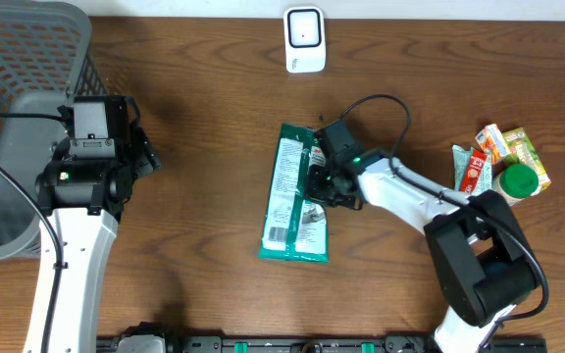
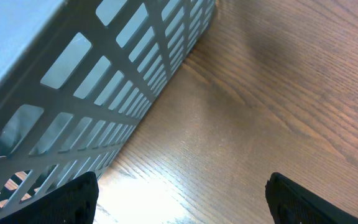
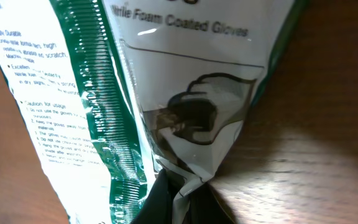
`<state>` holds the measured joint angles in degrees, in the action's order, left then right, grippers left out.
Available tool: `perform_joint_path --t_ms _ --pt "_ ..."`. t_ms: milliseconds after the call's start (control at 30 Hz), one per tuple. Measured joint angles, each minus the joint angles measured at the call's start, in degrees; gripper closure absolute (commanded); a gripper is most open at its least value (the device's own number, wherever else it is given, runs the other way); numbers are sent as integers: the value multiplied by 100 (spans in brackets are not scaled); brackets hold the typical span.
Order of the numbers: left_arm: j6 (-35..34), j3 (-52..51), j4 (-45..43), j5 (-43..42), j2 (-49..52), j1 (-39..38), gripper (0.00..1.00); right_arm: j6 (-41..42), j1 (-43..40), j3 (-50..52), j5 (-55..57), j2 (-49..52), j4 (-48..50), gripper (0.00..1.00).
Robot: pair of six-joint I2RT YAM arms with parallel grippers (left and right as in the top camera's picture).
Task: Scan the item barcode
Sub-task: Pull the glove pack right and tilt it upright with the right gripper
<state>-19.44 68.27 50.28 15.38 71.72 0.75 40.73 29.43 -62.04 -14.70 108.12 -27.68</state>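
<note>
- We note the glove packet (image 1: 292,201) lying mid-way across the wooden table (image 1: 204,98), below the white scanner (image 1: 304,39) and well apart from it.
- The right gripper (image 1: 320,186) is clamped on the packet's right edge, and the film creases between its fingers (image 3: 157,208).
- The left gripper (image 1: 143,155) hangs released beside the grey basket (image 1: 27,59), holding nothing.

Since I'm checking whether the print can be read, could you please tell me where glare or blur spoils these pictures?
Right wrist: glare streaks the glove packet's green band, yet the print reads; its top line is cropped. Left wrist: a bright reflection on the table beside the basket. Overhead: even light, right gripper blurred by motion, packet print too small to read.
</note>
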Motion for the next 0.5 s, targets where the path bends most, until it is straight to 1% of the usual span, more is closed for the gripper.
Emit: perform_joint_path --t_ms 133,333,467,500 --pt "0 0 0 0 0 0 13 -1021 -308 35 -378 -4 -122 99" --pt "0 0 2 0 0 0 13 -2068 -697 138 -704 -81 -151 99" --pt "0 0 0 0 0 0 13 -2704 -1010 216 -953 -376 -195 99" --pt "0 0 0 0 0 0 13 -2953 -1128 223 -1043 -656 -177 99"
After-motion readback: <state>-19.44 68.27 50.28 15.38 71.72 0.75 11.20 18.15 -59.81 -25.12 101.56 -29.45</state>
